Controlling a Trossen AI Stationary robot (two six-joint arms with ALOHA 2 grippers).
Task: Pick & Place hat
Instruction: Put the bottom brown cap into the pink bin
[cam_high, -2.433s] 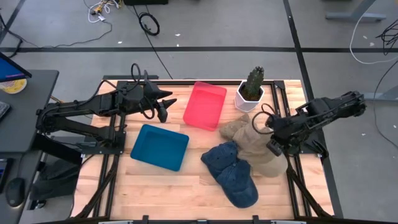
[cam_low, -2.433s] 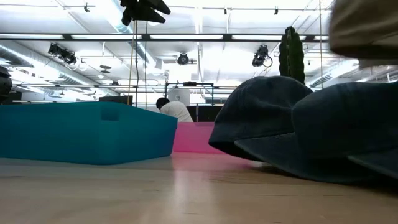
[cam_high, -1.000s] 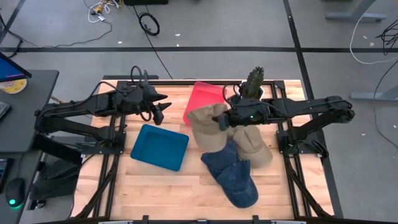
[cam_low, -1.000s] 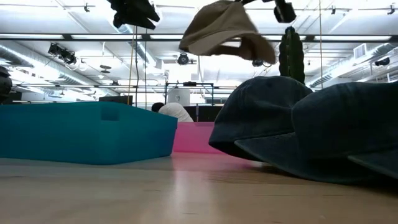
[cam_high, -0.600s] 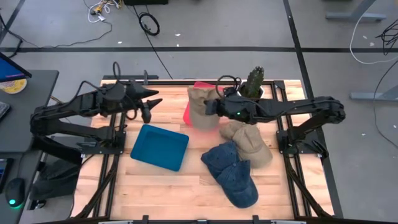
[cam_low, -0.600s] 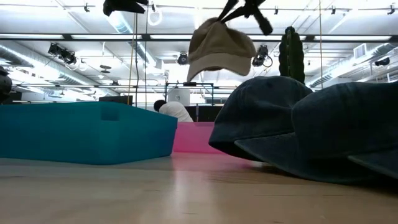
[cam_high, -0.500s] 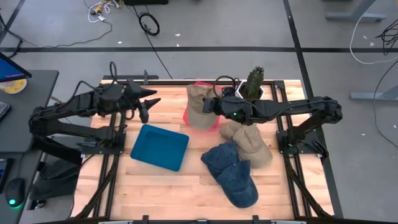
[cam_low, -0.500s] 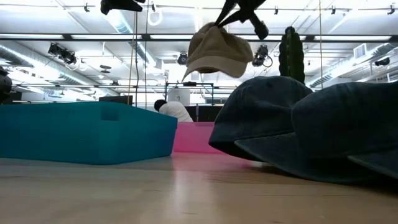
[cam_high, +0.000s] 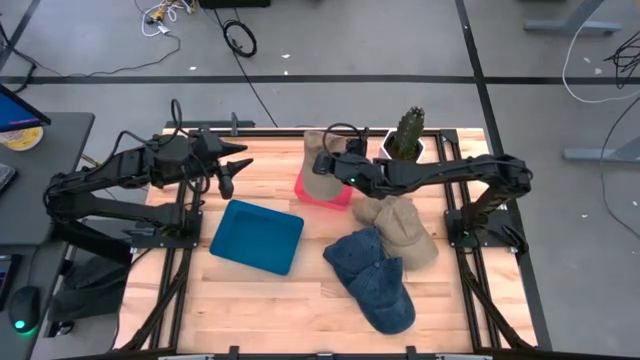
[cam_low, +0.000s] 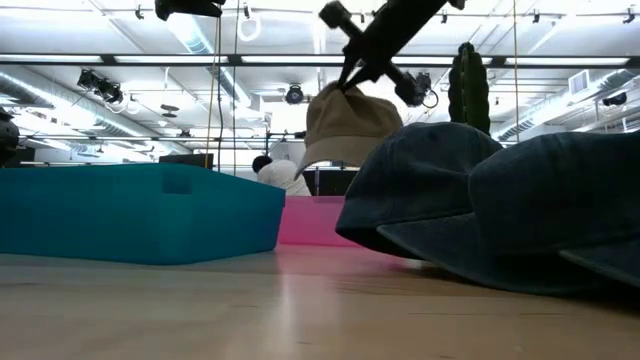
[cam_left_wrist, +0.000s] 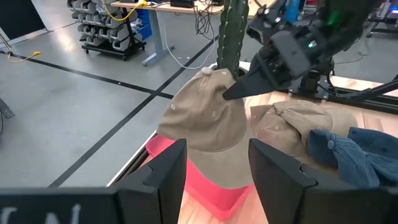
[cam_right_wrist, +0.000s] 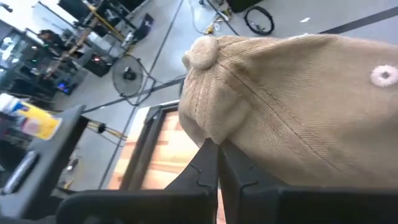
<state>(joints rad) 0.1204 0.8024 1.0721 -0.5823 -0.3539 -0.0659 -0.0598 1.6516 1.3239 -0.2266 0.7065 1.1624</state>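
A tan corduroy hat (cam_high: 318, 160) hangs from my right gripper (cam_high: 328, 165) over the pink bin (cam_high: 330, 195) near the table's far edge. The low view shows the hat (cam_low: 350, 125) under the slanting gripper (cam_low: 346, 84), just above the bin (cam_low: 310, 220). My left gripper (cam_high: 226, 172) hovers open to the left of the bin, its wrist camera facing the hat (cam_left_wrist: 208, 121). Two more tan hats (cam_high: 402, 228) and two blue denim hats (cam_high: 375, 275) lie on the table. My right gripper is shut on the tan hat's crown, pinching a small fold of fabric (cam_right_wrist: 208, 134) a little way from the top button (cam_right_wrist: 202, 56). The fingers (cam_left_wrist: 239, 90) slant down from the table's right. The hat hangs below them, lifted clear, over the pink bin.
A blue bin (cam_high: 257, 236) sits on the table's left half, in front of the left gripper. A potted cactus (cam_high: 405, 142) stands at the far edge, right of the pink bin. Bare wood lies along the near edge (cam_high: 270, 310).
My right gripper has carried the tan hat from the table's right side toward the far edge and well to the left, then lowered it over the pink bin. The hat has swung from tilted to hanging crown-up. My left gripper has drawn back toward the table's left.
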